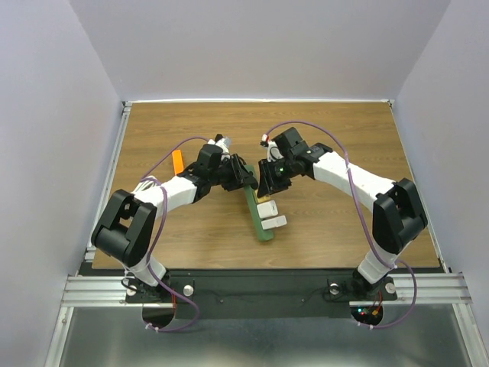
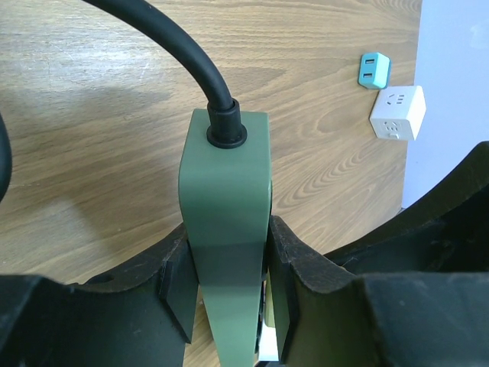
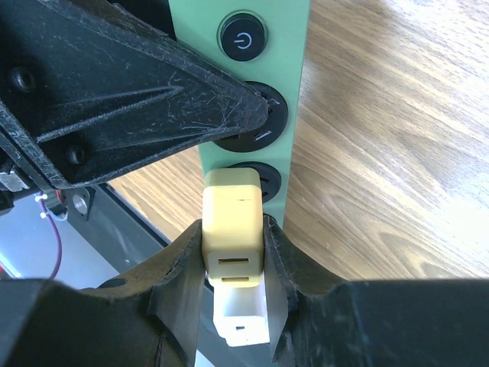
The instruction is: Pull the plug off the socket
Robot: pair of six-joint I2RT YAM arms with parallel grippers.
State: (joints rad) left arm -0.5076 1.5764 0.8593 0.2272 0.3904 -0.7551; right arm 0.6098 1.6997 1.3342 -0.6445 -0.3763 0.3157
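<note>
The long dark-green power-strip socket [image 1: 263, 232] is held up over mid-surface, a little toward 6 o'clock, with its long axis running roughly 11 to 5 in the top view. The left pincer [image 2: 228, 284] is clamped across the strip near its cord end, one finger on each long side. The thick black cord [image 2: 177, 47] leaves that end toward 11 o'clock in the left wrist view. The right pincer [image 3: 233, 252] is closed on the pale-yellow boxy plug [image 3: 231, 218], a finger on each side face. The plug looks seated in its outlet, two outlets down from the round power button [image 3: 242, 42].

Step in hand, as judged: grasp made, extraction not yet done. To do it well, the left arm acts as anchor and holds the strip still in the air. The right arm pulls straight along the pin axis, away from the strip face, with no twist or rocking, since side load likely binds the pins or drags the strip. Slip off the smooth plug sides is the likely failure.

Clearance: a white plug [image 3: 241, 325] sits just beside the yellow one at 6 o'clock in the right wrist view; whether they touch cannot be told. The left pincer's body crowds the 10 o'clock side, so lateral room is tight and the free direction is off the strip face. The wooden surface [image 1: 344, 229] shows bare wood at 3 o'clock for carrying the plug off. An orange item [image 1: 177, 160] at 9 o'clock lies well apart.
</note>
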